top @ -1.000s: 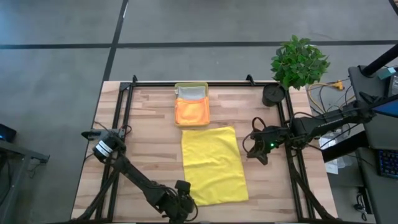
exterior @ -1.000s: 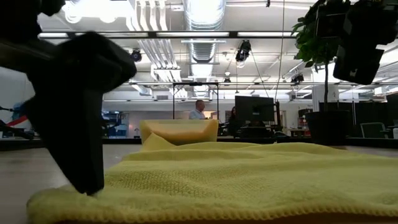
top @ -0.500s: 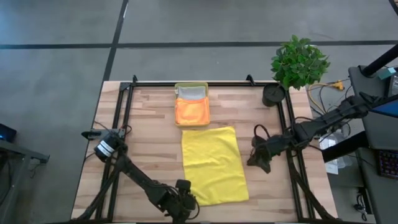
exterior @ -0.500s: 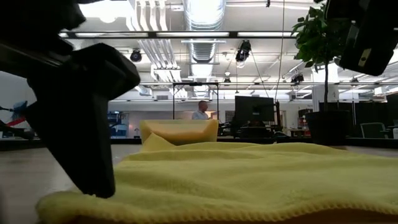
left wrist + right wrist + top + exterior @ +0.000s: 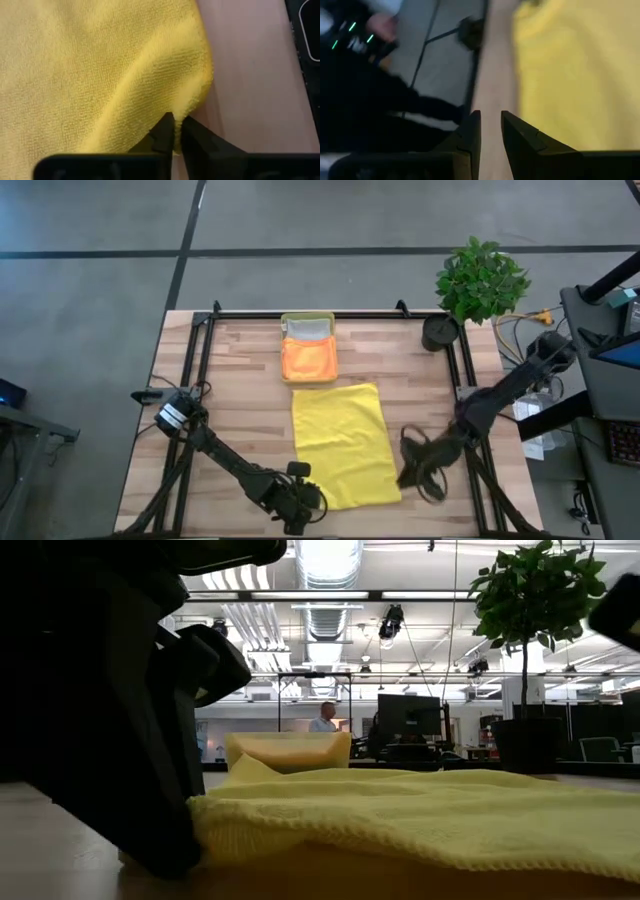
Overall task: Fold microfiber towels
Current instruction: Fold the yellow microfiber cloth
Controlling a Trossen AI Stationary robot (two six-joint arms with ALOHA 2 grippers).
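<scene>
Wooden worktop (image 5: 240, 400) carries the limp, light yellow towel (image 5: 340, 442); left hand (image 5: 175, 131) pinches its near corner, right hand (image 5: 418, 472) narrowly parted, empty, beside the opposite edge.

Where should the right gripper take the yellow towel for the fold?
Probably its near right corner, coming in from the right edge. The yellow towel lies flat, the left gripper is shut on the near left corner, and the right gripper is empty just beside that edge.
</scene>
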